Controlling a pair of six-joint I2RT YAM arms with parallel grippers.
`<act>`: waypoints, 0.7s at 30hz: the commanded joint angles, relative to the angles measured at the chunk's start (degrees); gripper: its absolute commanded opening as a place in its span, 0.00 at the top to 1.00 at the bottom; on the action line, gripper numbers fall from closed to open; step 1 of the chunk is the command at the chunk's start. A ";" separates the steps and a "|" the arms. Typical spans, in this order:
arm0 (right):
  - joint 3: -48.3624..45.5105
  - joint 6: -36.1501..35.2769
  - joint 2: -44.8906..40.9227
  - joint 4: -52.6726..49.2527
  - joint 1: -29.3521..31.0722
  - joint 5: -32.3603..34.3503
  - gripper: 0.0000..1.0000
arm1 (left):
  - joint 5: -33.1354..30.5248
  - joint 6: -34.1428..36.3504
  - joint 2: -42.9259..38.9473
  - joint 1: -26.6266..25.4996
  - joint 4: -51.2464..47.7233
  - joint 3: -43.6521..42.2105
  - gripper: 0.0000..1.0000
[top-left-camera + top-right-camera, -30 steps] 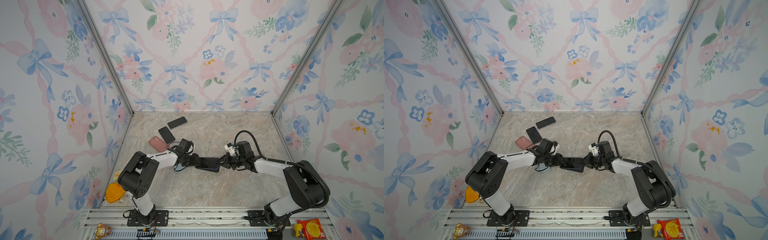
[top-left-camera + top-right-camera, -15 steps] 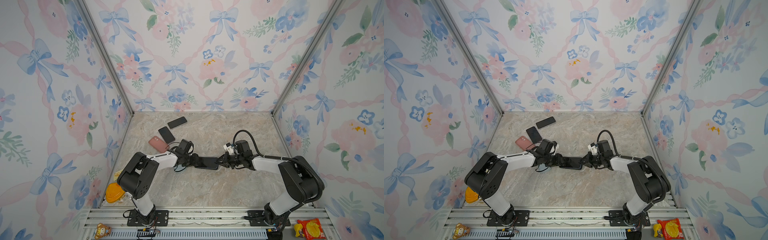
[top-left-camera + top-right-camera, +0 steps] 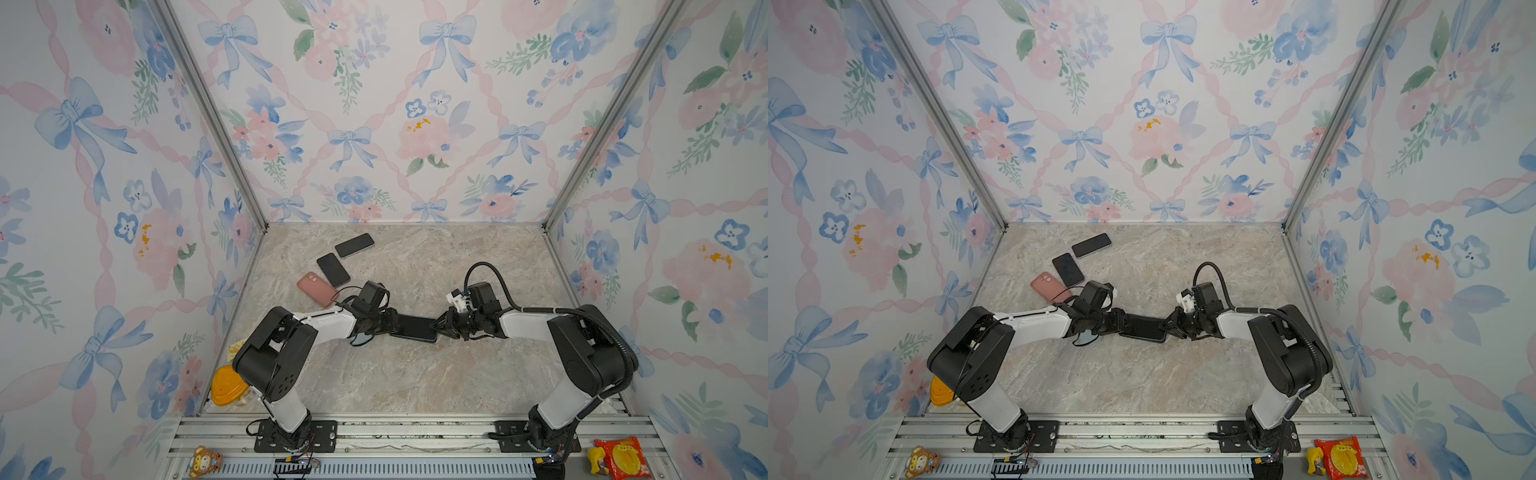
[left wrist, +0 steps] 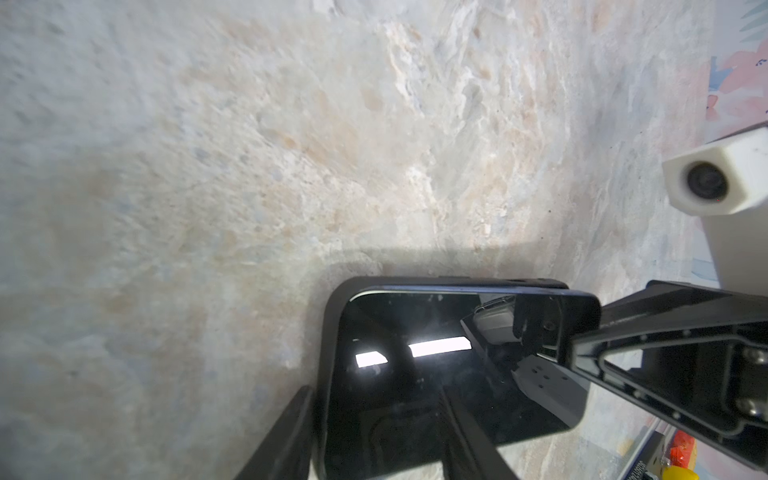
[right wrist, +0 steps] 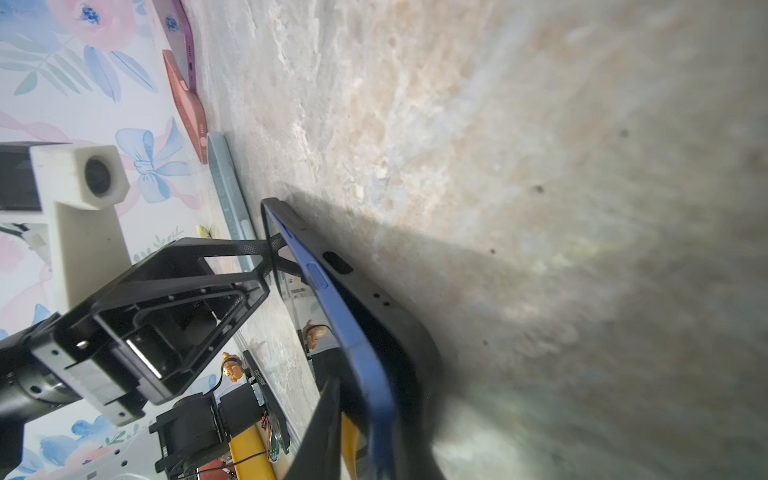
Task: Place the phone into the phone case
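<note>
Phone [image 5: 353,332] partly in black case [image 5: 399,332], seemingly unseated

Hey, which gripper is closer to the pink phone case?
Left. The left gripper sits close by the pink phone case; the right gripper is across the dark phone, farther off.

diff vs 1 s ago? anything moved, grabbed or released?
Right gripper crept inward toward the left arm, at the end of the phone; its elbow swung inward too. No clear grab or release. Left gripper, phone case and the spare phone at the back stayed put.
</note>
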 commanded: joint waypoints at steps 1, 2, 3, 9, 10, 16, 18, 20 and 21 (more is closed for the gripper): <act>1.11 -1.17 2.16 -6.75 2.23 4.34 0.80 | 7.68 -1.54 -0.35 -2.98 2.80 -0.88 0.52; 1.44 -1.32 2.05 -7.23 2.35 4.59 0.80 | 7.59 -1.56 -0.36 -2.98 2.84 -0.97 0.52; 1.79 -1.43 2.06 -7.56 2.58 4.93 0.80 | 7.59 -1.55 -0.40 -2.98 2.80 -1.07 0.52; 3.42 -2.65 1.31 -10.30 3.45 6.52 0.74 | 6.67 -1.56 -0.54 -2.89 2.76 -1.44 0.52; 3.54 -2.96 1.00 -11.04 3.51 7.12 0.74 | 6.55 -1.45 -0.63 -2.93 2.71 -1.44 0.52; 4.62 -4.43 -0.71 -14.90 4.52 10.42 0.71 | 4.77 -1.22 -2.12 -2.56 1.29 -1.39 0.52; 5.30 -5.01 -1.19 -16.18 4.81 11.34 0.70 | 3.85 -0.85 -2.52 -2.45 0.43 -1.32 0.52; 6.10 -5.65 -1.68 -17.55 5.21 12.29 0.67 | 2.58 -0.77 -2.96 -2.32 0.00 -1.40 0.52; 6.30 -5.86 -1.90 -18.23 5.46 12.67 0.65 | 2.20 -0.74 -3.15 -2.28 -0.07 -1.53 0.52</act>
